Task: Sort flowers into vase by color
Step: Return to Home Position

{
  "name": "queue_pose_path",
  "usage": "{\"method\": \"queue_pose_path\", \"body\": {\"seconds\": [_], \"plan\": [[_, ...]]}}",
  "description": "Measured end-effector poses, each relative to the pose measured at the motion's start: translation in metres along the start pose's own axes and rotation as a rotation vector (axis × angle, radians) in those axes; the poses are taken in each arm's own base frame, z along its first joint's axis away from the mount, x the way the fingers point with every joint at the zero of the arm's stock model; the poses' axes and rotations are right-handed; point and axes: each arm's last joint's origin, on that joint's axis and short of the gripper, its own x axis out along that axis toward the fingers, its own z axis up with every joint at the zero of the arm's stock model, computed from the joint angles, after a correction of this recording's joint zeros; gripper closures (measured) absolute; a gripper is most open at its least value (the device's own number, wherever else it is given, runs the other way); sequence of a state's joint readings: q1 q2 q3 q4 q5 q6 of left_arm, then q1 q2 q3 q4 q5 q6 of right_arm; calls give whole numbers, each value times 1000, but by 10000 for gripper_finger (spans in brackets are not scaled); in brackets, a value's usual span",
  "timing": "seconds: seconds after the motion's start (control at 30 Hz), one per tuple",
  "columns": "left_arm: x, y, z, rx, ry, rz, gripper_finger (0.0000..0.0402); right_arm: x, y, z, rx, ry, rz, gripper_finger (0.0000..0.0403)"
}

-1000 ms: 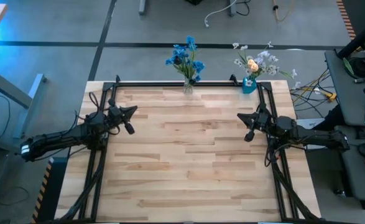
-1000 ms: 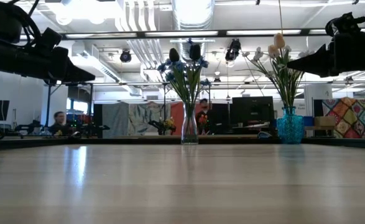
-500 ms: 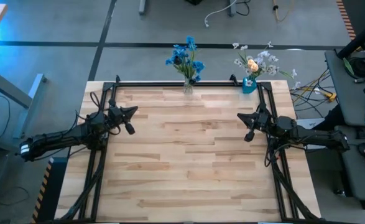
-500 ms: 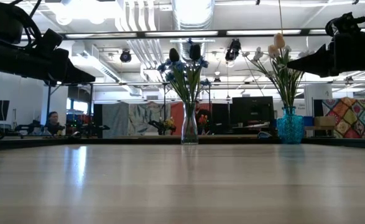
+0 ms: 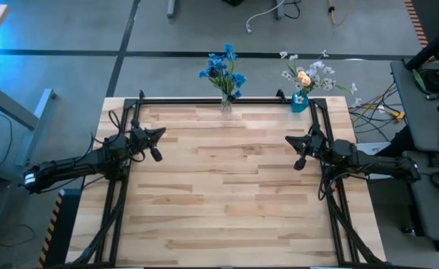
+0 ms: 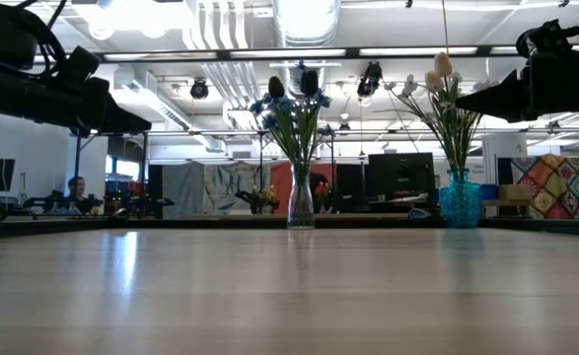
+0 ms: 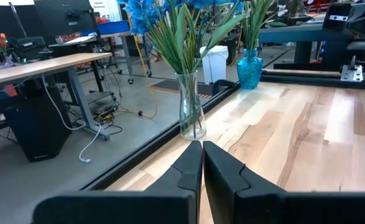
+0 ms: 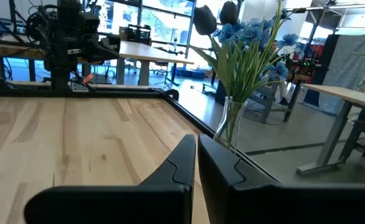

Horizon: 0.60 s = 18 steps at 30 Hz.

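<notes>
The wooden tabletop (image 5: 226, 187) is seen with both arms raised above its middle depth, one at each side. The left end effector (image 5: 157, 134) is held over the left part of the tabletop, pointing toward the far right. In the left wrist view its fingers (image 7: 188, 163) are pressed together with nothing between them. The right end effector (image 5: 290, 140) is held over the right part, at about the same depth, pointing toward the far left. Its fingers (image 8: 181, 158) are likewise pressed together on nothing. The two are kept well apart, and each is seen high above the surface in the low view.

Farther back, at the far edge of the tabletop, two vases are stood upright. The transparent vase (image 5: 226, 104) is placed near the middle of that edge. The blue flowers (image 5: 223, 69) are held in it, and two dark tulip heads (image 6: 276, 87) are seen rising among them. The blue vase (image 5: 299, 102) is placed to its right, near the far right corner. The white and pale orange flowers (image 5: 309, 76) are gathered in it.

Beyond the tabletop, a person (image 6: 76, 189) is seen far back on the left of the room.
</notes>
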<state>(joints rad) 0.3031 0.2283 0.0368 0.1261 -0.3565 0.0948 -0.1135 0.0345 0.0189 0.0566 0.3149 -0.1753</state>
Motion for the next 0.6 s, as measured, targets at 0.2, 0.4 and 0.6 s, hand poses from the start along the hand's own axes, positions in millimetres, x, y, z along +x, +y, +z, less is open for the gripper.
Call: {"method": "queue_pose_path", "body": {"seconds": [0.2, 0.4, 0.6], "plan": [[0, 0, -1, 2, 7, -1, 402, 0, 0, 0, 0, 0, 0, 390], [1, 0, -1, 4, 12, -2, 402, 0, 0, 0, 0, 0, 0, 390], [1, -1, -2, 6, 18, -2, 402, 0, 0, 0, 0, 0, 0, 390]]}}
